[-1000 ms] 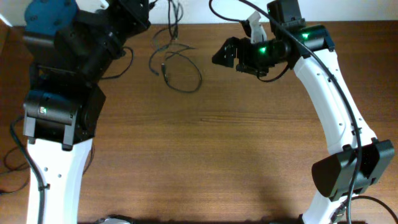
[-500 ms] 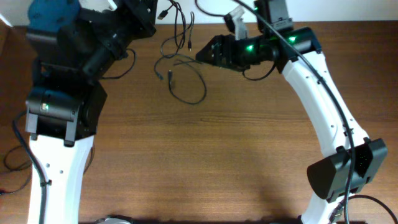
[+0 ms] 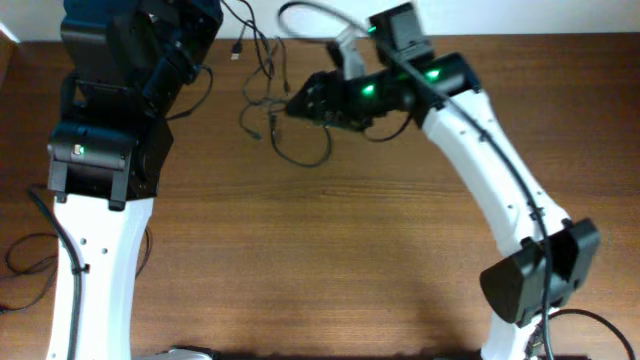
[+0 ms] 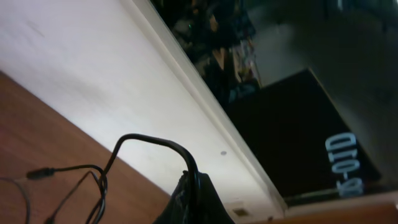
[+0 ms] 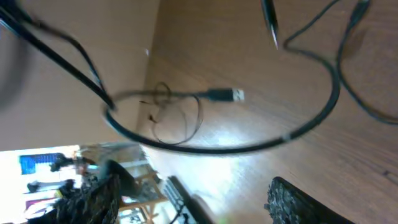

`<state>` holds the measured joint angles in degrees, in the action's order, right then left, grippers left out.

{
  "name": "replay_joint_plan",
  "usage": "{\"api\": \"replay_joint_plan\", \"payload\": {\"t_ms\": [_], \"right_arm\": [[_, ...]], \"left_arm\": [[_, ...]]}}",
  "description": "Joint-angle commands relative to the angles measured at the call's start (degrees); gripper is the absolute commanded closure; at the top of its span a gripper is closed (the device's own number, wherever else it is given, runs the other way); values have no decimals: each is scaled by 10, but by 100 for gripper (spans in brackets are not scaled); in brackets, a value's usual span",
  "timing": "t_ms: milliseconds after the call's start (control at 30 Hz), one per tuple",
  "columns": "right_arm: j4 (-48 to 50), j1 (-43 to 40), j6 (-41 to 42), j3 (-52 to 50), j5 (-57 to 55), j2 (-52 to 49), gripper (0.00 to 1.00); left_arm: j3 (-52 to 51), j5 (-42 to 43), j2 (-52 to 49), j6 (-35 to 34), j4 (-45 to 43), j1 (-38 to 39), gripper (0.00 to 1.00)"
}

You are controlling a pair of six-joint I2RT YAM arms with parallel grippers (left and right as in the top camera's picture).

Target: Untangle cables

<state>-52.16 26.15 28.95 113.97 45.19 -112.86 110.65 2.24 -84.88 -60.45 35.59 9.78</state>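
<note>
Black thin cords with small plugs (image 3: 270,95) sit in a loose bunch by the far edge of the brown wooden table (image 3: 350,250). Left gripper (image 4: 191,193) is pinched tight on one strand that arches up from its tip. Right gripper (image 5: 194,186) is right at the bunch with its fingers spread wide, a loop lying just past them

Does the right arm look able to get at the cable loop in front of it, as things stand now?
Probably yes. The right gripper is open and faces the cable loop directly. Only bare table shows between its fingers and the cord, with nothing blocking the way.
</note>
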Motion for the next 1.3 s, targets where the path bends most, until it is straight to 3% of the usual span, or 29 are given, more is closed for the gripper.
{"api": "replay_joint_plan", "payload": {"t_ms": [0,133,300,367,467,600,700,900,1067,1133,1233,1267], "right_arm": [[2,38,-2,6,-89,-20,24],[21,53,-2,6,-177,-21,24],[67,33,2,6,-172,-23,24],[68,16,-9,6,-140,-23,25],[48,-25,-4,6,-58,-23,26],[23,-53,66,6,11,-27,30],[21,-29,107,6,35,-61,29],[25,-9,108,6,183,-176,32],[42,27,105,6,165,-198,33],[50,26,105,6,162,-198,48],[50,14,87,6,144,-198,91],[47,7,68,6,143,-197,96]], "left_arm": [[9,-38,2,-17,-6,-2,100],[9,-38,2,-16,5,-2,100],[9,-37,2,24,40,-2,100],[9,-32,2,84,44,-2,100],[9,27,2,281,58,-2,100],[9,27,2,373,108,-2,100],[8,27,-10,383,125,-2,100],[8,26,-23,409,117,-2,100],[8,23,-23,408,114,-2,100],[8,23,-23,408,114,-2,100],[8,19,-23,409,115,-2,100],[8,7,-23,409,117,-2,100]]}}
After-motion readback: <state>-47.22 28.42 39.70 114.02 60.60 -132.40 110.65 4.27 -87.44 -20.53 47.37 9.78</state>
